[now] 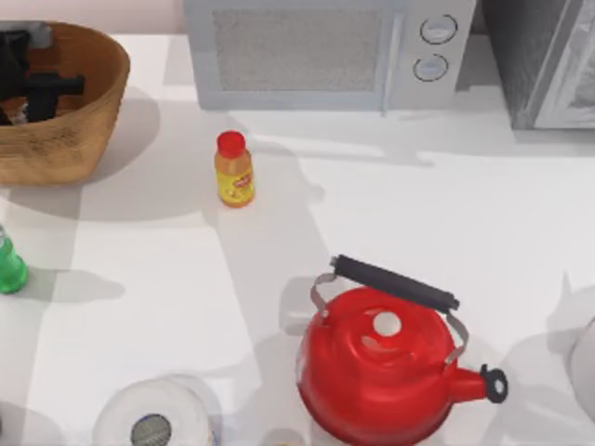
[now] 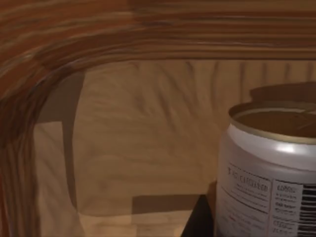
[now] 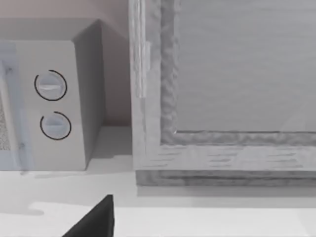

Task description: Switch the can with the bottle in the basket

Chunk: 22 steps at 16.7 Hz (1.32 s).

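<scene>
- The left gripper (image 1: 28, 88) sits down inside the basket (image 1: 79, 139) at the table's far left corner; from above it is a dark shape against the weave, cut off by the picture's edge, and I cannot tell how wide its fingers stand.
- In the left wrist view the can (image 2: 269, 173) stands upright on the basket floor, just beside the camera, with the ribbed wall (image 2: 98, 34) curving behind it. Its silver side bears small print and its dull gold top shows; its lower part is cut off, and whether anything grips it cannot be made out.
- The bottle (image 1: 9, 265) stands on the table at the left edge, outside the basket and nearer the front, half cut off.
- A yellow bottle (image 1: 233, 169) with a red cap stands upright near the middle, in front of the microwave (image 1: 307, 51).
- A paper roll (image 1: 153, 418) lies at the front edge, partly cropped.
- The red kettle (image 1: 381, 372) sits front right, its black handle up.
- The right gripper is seen as one dark fingertip (image 3: 96, 219) in the right wrist view, facing the microwave's dials and a grey cabinet (image 3: 222, 89); its opening cannot be judged.
</scene>
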Motion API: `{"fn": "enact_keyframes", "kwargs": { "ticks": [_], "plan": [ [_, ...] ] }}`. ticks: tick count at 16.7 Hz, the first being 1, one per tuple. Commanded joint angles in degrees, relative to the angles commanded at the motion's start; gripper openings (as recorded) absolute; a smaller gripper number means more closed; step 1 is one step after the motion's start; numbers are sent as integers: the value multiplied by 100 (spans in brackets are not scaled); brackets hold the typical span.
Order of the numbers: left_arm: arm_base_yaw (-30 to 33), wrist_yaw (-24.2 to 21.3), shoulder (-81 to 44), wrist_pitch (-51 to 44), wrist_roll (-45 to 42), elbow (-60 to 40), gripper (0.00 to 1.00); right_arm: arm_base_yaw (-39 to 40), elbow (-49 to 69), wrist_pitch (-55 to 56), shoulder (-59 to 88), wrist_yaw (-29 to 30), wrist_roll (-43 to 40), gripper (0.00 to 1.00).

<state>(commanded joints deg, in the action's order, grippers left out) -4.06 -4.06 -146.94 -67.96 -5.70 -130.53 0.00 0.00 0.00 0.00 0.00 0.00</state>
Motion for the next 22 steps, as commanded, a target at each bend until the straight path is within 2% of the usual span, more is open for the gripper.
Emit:
{"fn": "enact_keyframes", "kwargs": {
  "ticks": [6,10,16,22],
  "plan": [
    [-12,61,655,154,102,505,0,0,0,0,0,0,0,100],
    [7,103,1829,770,168,1584,0,0,0,0,0,0,0,100],
    [95,179,4890,2183,263,4295,0,0,0,0,0,0,0,100],
    [212,272,8845,3971,381,7740,0,0,0,0,0,0,0,100]
  ]
}}
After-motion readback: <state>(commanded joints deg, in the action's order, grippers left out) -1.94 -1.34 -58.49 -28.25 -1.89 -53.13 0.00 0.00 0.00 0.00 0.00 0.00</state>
